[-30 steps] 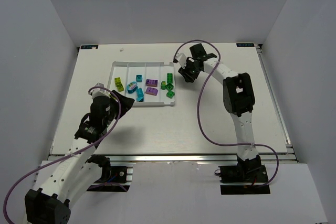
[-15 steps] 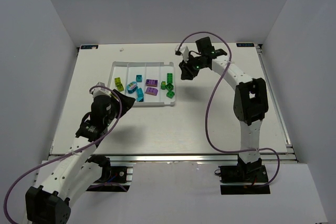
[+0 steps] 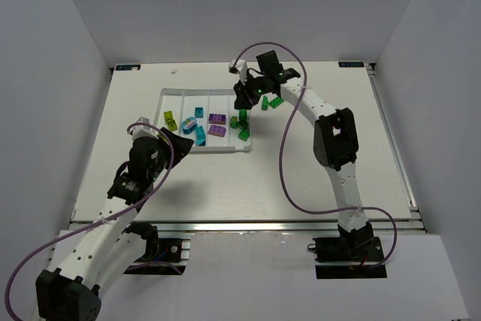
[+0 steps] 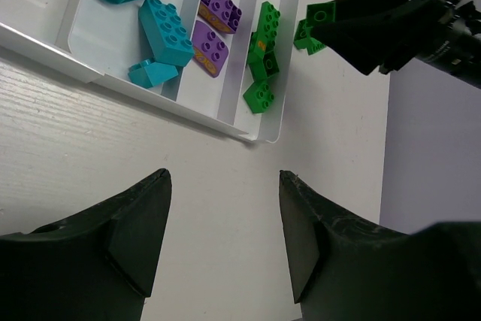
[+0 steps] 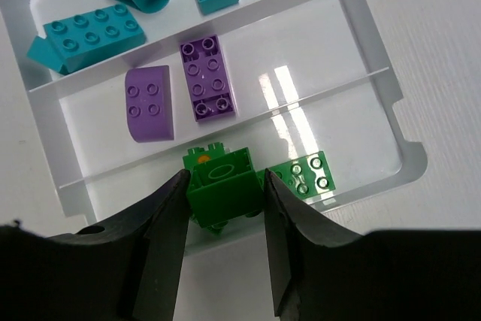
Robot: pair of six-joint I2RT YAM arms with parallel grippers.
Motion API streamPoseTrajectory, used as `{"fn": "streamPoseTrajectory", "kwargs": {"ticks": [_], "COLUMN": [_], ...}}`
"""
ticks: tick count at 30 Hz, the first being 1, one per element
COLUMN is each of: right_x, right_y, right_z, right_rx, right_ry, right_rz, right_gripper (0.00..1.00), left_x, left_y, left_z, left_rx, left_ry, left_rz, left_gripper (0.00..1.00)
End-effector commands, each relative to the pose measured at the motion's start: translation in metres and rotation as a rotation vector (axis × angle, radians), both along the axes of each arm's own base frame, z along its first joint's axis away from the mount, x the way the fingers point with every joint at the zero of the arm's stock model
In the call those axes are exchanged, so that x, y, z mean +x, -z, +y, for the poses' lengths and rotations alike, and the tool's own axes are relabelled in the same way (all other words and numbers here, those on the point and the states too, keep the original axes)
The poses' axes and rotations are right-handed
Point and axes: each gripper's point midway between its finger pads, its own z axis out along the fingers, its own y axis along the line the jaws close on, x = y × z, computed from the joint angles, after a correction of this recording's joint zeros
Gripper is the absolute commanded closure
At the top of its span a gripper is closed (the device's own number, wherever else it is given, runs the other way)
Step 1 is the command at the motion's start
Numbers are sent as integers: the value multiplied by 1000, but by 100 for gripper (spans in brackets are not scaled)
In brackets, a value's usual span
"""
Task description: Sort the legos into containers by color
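The white tray (image 3: 207,150) has four long compartments holding yellow-green (image 3: 170,119), teal (image 3: 199,134), purple (image 3: 217,119) and green legos (image 3: 243,131). My right gripper (image 3: 242,99) is shut on a green brick (image 5: 223,186) and holds it over the tray's rightmost compartment (image 5: 353,122). Below it lie a flat green brick (image 5: 310,177) and another green brick (image 5: 201,157). The held brick also shows in the left wrist view (image 4: 316,24). My left gripper (image 4: 224,178) is open and empty, over bare table just in front of the tray's near rim (image 4: 248,131).
White walls enclose the table on three sides. The right arm's purple cable (image 3: 289,163) loops over the table to the right of the tray. Bare table (image 3: 248,186) lies in front of the tray.
My right gripper has moved left from beside the tray's right edge to above its rightmost compartment, carrying the green brick. The left arm has not moved.
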Motion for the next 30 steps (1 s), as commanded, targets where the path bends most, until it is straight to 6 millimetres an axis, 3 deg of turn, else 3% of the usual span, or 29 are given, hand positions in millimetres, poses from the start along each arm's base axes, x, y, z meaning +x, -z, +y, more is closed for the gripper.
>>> {"fn": "streamPoseTrajectory", "kwargs": {"ticks": [1,6,9,14,18,21,22,24,26,30], "right_x": [19,32,38,38,46,57,62,66,70,78], "right_y": [-15,-1,3,-4,-25,-37,-35,-30,-20,2], "right_z": [10,14,15,15,1,-22,-31,-53,-71,-105], "right_rx": [39,25,22,26,26,35,20,3,-30,-101], "right_ry": [25,41,50,54,114,232,279,363,451,637], "right_rz": [-65,-106,-118,-130,-169,-151,-146,-109,-76,-1], "right_gripper": [77,57,37,26,27,46,60,68,69,56], "left_x": [-3,-3,-3,-4,-4,-3,-3,-3,-3,-3], "left_y": [-1,0,0,-1,1,1,0,1,2,3], "left_z": [0,0,0,2,1,1,1,0,-1,-2], "left_rx": [3,4,7,9,7,5,4,0,-1,-6], "left_ry": [5,6,5,-1,2,3,3,8,9,12], "left_rz": [1,2,4,2,3,0,-3,-3,-3,-3], "left_gripper": [31,31,31,31,31,31,31,31,31,31]}}
